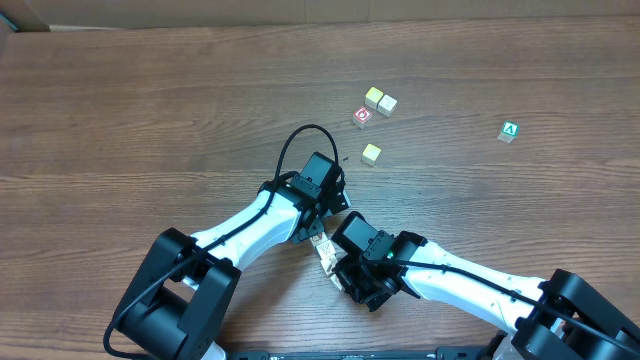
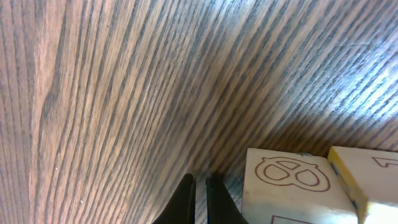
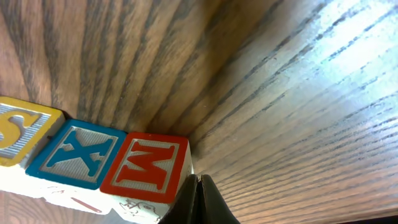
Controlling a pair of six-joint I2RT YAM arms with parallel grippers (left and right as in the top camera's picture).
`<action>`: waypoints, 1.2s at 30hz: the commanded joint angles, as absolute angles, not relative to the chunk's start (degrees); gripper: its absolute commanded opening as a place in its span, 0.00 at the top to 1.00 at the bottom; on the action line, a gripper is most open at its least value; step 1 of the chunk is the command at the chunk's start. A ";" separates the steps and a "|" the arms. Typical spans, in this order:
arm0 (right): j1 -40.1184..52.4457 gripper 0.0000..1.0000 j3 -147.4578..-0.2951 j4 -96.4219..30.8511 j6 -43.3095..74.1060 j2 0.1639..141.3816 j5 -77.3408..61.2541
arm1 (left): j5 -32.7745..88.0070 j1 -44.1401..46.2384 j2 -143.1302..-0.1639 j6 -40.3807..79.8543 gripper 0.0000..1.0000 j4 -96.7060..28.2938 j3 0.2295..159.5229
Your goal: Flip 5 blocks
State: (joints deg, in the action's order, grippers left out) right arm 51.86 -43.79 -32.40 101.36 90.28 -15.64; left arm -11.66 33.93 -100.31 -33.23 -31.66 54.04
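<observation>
Near bench (image 1: 150,100) front edge, between both arms, blocks (image 1: 324,248) lie in a row. Left pincer (image 2: 199,184) pinched tight, empty, just beside pretzel block (image 2: 286,186). Right pincer (image 3: 198,182) likewise tight, empty, tip beside M block (image 3: 146,167). Well apart sit yellow-topped cubes (image 1: 373,97).

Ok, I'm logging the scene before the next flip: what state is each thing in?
left gripper: shut, empty, beside the pretzel block.
right gripper: shut, empty, beside the M block.
pretzel block: on the table, against a yellow-edged block.
M block: letter visible, touching the X block.
X block: touching the S block too.
red-faced cube: red face up, ungripped.
green A cube: A up, alone.
yellow-topped cubes: two, yellow up, ungripped.
</observation>
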 commanded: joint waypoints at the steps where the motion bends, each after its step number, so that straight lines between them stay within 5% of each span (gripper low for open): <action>1: 51.37 0.96 -44.95 -28.36 104.03 90.19 -10.41 | -5.08 34.85 -101.89 -34.74 0.96 -32.97 52.66; 36: 54.17 0.96 -44.95 -27.92 108.51 90.19 -5.26 | -5.06 34.85 -101.89 -34.76 0.96 -32.91 52.66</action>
